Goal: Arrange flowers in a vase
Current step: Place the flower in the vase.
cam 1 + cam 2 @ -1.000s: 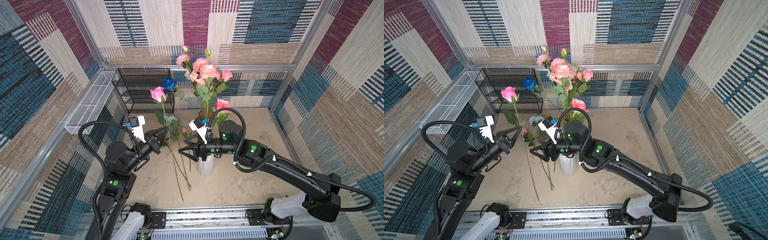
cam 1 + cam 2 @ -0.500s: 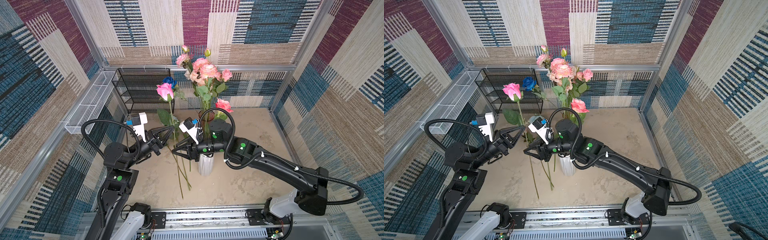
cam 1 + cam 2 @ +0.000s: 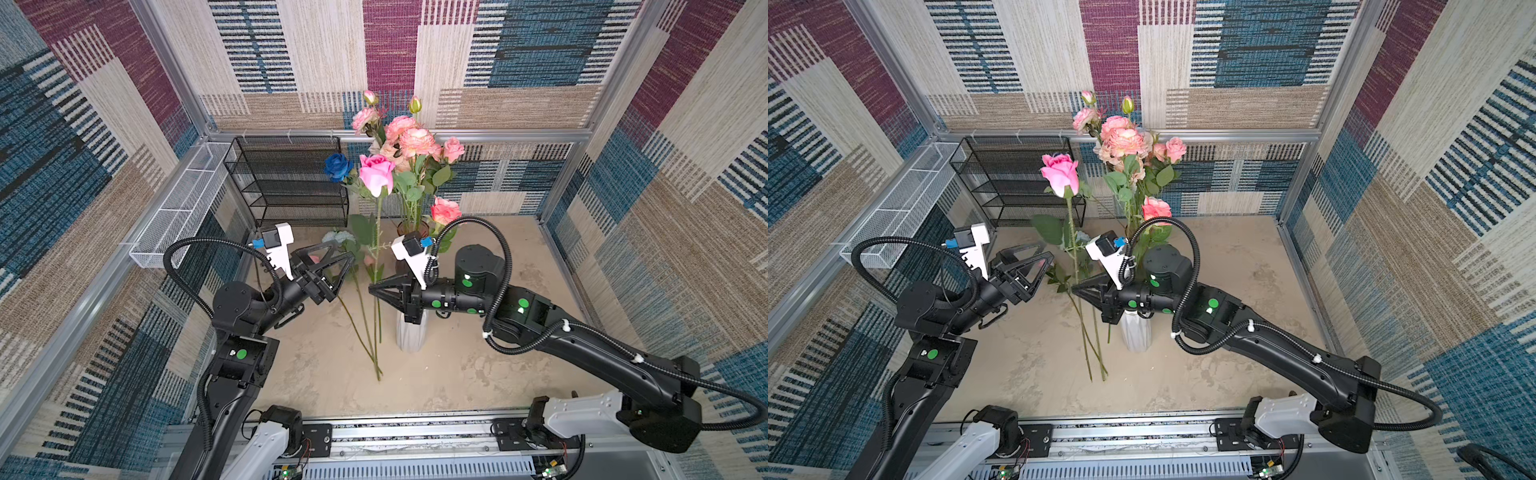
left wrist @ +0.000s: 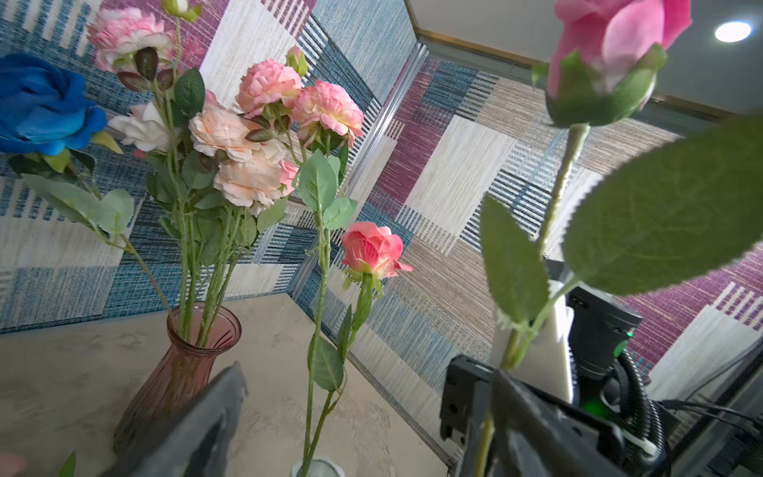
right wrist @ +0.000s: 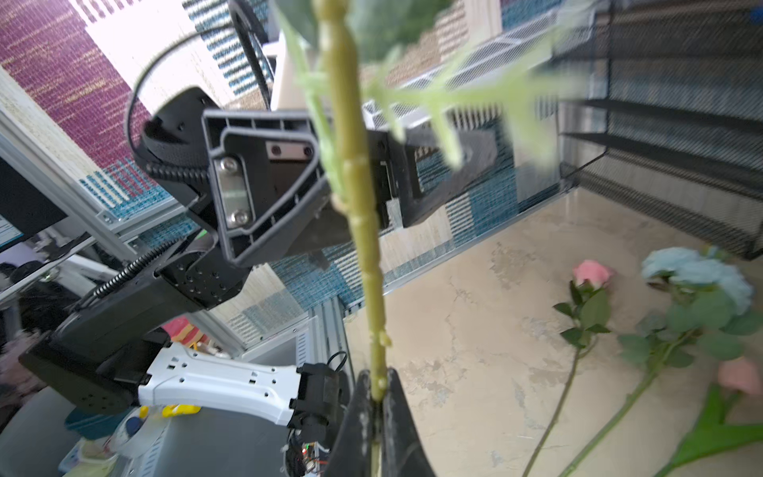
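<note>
Jaws of the right gripper [image 3: 372, 288] are pinched tight on the green stem of the pink rose [image 3: 376, 176], which stands upright between the two arms, just beside the white vase [image 3: 410, 332] and not in it. The left gripper [image 3: 344, 276] sits near the same stem with its jaws spread wide, gripping nothing. A pale blue flower [image 5: 697, 272] lies on the worktop [image 3: 457, 374].

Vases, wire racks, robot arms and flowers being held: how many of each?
Vases: 2, pink glass vase, white vase
Wire racks: 2, black rack, white basket
Robot arms: 2, left arm, right arm
Flowers being held: 1, pink rose
Total: 7
</note>
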Robot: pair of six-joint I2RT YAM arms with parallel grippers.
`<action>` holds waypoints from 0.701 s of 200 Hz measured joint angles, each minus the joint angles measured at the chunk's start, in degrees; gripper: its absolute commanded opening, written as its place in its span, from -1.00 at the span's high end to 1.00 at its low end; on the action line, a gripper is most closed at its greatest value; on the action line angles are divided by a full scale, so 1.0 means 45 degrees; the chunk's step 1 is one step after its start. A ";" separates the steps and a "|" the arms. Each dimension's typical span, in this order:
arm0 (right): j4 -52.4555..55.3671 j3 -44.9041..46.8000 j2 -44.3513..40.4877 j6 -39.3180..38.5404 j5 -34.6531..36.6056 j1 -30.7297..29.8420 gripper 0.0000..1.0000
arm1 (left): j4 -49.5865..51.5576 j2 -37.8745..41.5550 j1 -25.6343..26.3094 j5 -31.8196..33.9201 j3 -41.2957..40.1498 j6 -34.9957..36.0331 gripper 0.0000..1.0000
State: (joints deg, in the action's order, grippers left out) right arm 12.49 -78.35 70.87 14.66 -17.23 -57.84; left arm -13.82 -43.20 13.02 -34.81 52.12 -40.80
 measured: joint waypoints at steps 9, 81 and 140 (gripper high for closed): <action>0.0078 -0.0063 -0.0457 -0.0243 0.0563 0.0000 1.00 | 0.0170 0.0126 0.0000 0.0325 -0.0039 0.0029 -0.98; 0.0437 -0.1093 -0.1919 -0.2569 0.4915 0.0015 1.00 | 0.2040 0.0772 0.0000 0.2594 -0.1375 0.0665 -0.99; 0.0291 -0.0831 -0.1647 -0.3808 0.6654 0.0029 1.00 | 0.3011 0.0753 0.0000 0.3361 -0.1962 0.0772 -1.00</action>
State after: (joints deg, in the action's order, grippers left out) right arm 13.80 -82.08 63.46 -2.48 12.71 -57.71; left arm -0.27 -39.81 13.02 -19.68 43.29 -37.32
